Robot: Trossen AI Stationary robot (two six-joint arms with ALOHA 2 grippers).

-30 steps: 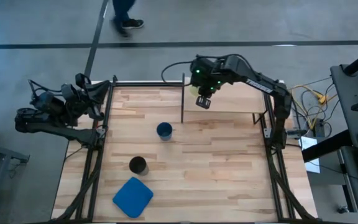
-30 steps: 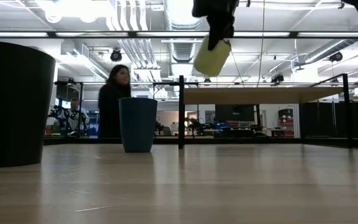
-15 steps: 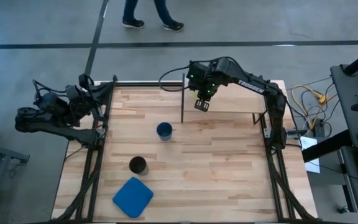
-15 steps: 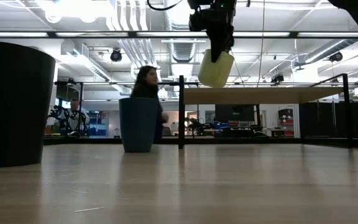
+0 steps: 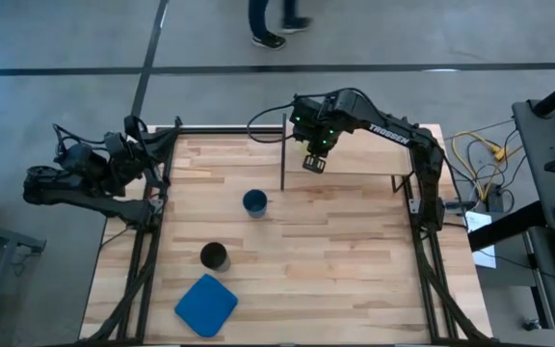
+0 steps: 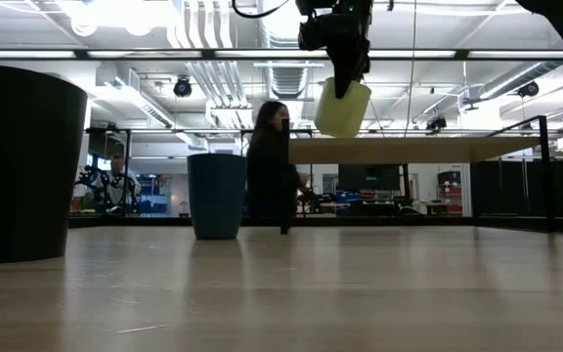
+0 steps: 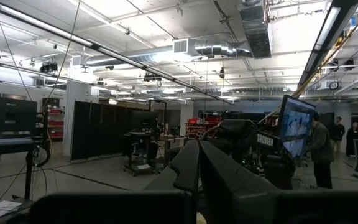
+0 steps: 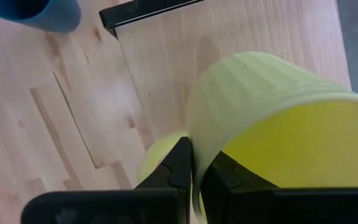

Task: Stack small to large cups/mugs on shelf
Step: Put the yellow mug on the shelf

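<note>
My right gripper (image 5: 313,162) is shut on the yellow mug (image 6: 342,108), which hangs in the air just above the left end of the light wood shelf (image 5: 374,154). The shelf also shows in the low view (image 6: 418,150). The dark blue cup (image 5: 254,202) stands upright on the table in front of the shelf's dark post (image 5: 283,159). The black cup (image 5: 214,255) stands upright nearer the front; it fills the left of the low view (image 6: 22,161). My left gripper (image 5: 152,159) is shut and empty at the table's far left corner. My right gripper pinches the mug's wall at its rim (image 8: 197,155), one finger inside the mug and one outside. The fingers come from above, pointing down. The mug hangs below them, slightly tilted, lifted clear of the shelf.
A flat blue cloth (image 5: 205,304) lies near the table's front left. A black frame runs round the table edges (image 5: 422,222). A person walks on the floor beyond the far edge (image 6: 274,166).
My right gripper has come down a little toward the shelf's left end with the yellow mug, which has tipped from a slant to nearly upright. The person behind the table has walked to the right.
</note>
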